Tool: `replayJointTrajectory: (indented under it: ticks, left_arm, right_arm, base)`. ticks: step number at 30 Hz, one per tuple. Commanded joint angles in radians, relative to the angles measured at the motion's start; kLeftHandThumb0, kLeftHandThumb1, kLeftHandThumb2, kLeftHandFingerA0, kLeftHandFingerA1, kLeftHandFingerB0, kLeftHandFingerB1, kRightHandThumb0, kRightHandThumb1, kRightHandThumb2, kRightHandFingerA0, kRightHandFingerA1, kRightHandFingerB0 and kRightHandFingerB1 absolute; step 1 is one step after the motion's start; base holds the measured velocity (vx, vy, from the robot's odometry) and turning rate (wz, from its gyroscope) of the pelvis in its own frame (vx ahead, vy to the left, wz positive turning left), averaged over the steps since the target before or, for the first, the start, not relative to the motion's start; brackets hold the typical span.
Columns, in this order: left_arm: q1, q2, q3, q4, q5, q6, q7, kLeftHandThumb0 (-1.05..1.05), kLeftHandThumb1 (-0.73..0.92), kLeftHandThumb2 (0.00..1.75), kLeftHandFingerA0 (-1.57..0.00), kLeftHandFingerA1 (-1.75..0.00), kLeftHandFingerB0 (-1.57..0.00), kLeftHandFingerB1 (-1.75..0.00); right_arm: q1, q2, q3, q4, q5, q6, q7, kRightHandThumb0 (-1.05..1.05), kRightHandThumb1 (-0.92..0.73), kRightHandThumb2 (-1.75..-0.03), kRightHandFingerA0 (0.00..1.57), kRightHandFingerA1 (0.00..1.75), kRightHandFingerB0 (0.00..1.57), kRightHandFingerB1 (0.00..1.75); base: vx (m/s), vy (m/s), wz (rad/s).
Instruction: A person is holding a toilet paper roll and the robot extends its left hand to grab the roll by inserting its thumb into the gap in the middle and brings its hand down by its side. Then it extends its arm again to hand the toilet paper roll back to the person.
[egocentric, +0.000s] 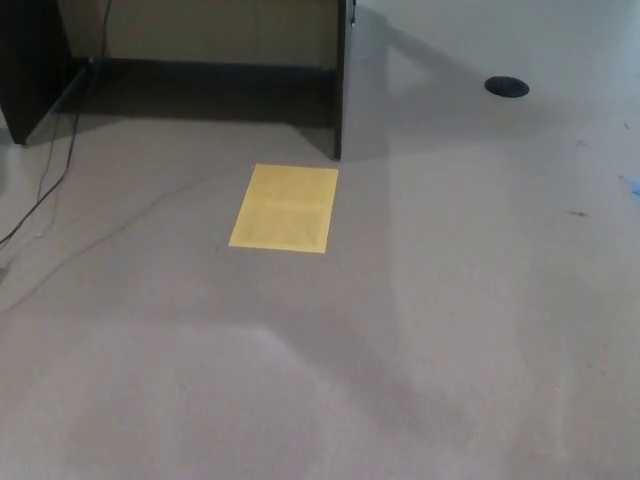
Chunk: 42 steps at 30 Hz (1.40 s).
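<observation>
Neither the toilet paper roll nor a person shows in the head view. No part of my arms or hands is in the picture either. The view shows a grey carpeted floor (420, 330) with a few things on it.
A yellow envelope (285, 208) lies flat on the floor at centre. Behind it stands a dark desk with an upright side panel (340, 90) and a dark panel (30, 60) at far left. A thin cable (60, 170) trails across the floor at left. A black round disc (507, 87) lies at back right.
</observation>
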Motion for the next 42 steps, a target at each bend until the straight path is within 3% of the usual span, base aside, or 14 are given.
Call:
replayJointTrajectory:
  ticks: [1, 10, 11, 33, 34, 36, 37, 40, 41, 42]
  left_arm:
    - [0.001, 0.027, 0.013, 0.014, 0.002, -0.107, 0.011, -0.21, 0.57, 0.57, -0.43, -0.38, -0.36, -0.33]
    - [-0.005, 0.028, 0.014, 0.032, 0.003, -0.126, 0.011, -0.21, 0.57, 0.57, -0.43, -0.39, -0.36, -0.33]
    - [-0.005, 0.023, 0.018, 0.04, -0.007, -0.128, 0.004, -0.19, 0.53, 0.56, -0.43, -0.39, -0.35, -0.33]
    - [-0.003, 0.002, 0.056, 0.047, -0.055, -0.141, -0.041, -0.24, 0.52, 0.55, -0.38, -0.37, -0.31, -0.31]
    - [0.009, 0.005, 0.062, 0.019, -0.061, -0.145, -0.046, -0.36, 0.47, 0.62, -0.3, -0.4, -0.28, -0.36]
    - [0.021, 0.018, 0.085, -0.089, -0.102, -0.142, -0.086, -0.32, 0.5, 0.56, -0.31, -0.35, -0.26, -0.3]
    - [0.038, 0.034, 0.104, -0.218, -0.17, -0.133, -0.156, -0.21, 0.38, 0.9, -0.11, -0.52, -0.1, -0.5]
    - [0.046, 0.07, 0.127, -0.467, -0.232, -0.114, -0.214, -0.25, 0.32, 0.88, -0.12, -0.52, -0.1, -0.5]
    - [0.047, 0.096, 0.134, -0.559, -0.256, -0.084, -0.238, -0.52, 0.43, 0.67, -0.22, -0.41, -0.17, -0.35]
    - [0.037, 0.117, 0.145, -0.644, -0.312, -0.06, -0.272, -0.26, 0.33, 0.89, -0.1, -0.51, -0.08, -0.5]
  right_arm:
    - [-0.017, -0.03, 0.021, 0.048, -0.049, -0.124, -0.088, -0.41, -0.71, -0.63, 0.5, 0.43, 0.25, 0.3]
    - [-0.029, -0.029, 0.028, 0.081, -0.052, -0.151, -0.103, -0.41, -0.71, -0.63, 0.51, 0.44, 0.25, 0.3]
    - [-0.028, -0.032, 0.035, 0.084, -0.059, -0.154, -0.099, -0.4, -0.69, -0.6, 0.54, 0.46, 0.36, 0.34]
    - [-0.027, -0.029, 0.033, 0.111, -0.069, -0.182, -0.104, -0.38, -0.7, -0.61, 0.51, 0.47, 0.31, 0.33]
    - [-0.025, -0.028, 0.037, 0.11, -0.073, -0.183, -0.107, -0.39, -0.7, -0.61, 0.51, 0.46, 0.32, 0.33]
    - [-0.032, -0.027, 0.041, 0.109, -0.078, -0.179, -0.109, -0.38, -0.7, -0.61, 0.51, 0.46, 0.32, 0.33]
    - [-0.033, -0.026, 0.041, 0.109, -0.078, -0.175, -0.106, -0.38, -0.71, -0.61, 0.51, 0.46, 0.31, 0.32]
    - [-0.031, -0.031, 0.041, 0.111, -0.081, -0.18, -0.111, -0.39, -0.7, -0.61, 0.52, 0.46, 0.31, 0.32]
    - [-0.034, -0.027, 0.037, 0.111, -0.075, -0.178, -0.105, -0.39, -0.7, -0.61, 0.51, 0.47, 0.31, 0.32]
    - [-0.039, -0.024, 0.037, 0.112, -0.075, -0.177, -0.103, -0.39, -0.69, -0.6, 0.51, 0.49, 0.32, 0.33]
  base:
    - [0.0, 0.0, 0.0]
    - [0.0, 0.0, 0.0]
    - [0.0, 0.0, 0.0]
    - [0.0, 0.0, 0.0]
    - [0.0, 0.0, 0.0]
    - [0.0, 0.0, 0.0]
    - [0.0, 0.0, 0.0]
    - [0.0, 0.0, 0.0]
    - [0.0, 0.0, 0.0]
    - [0.0, 0.0, 0.0]
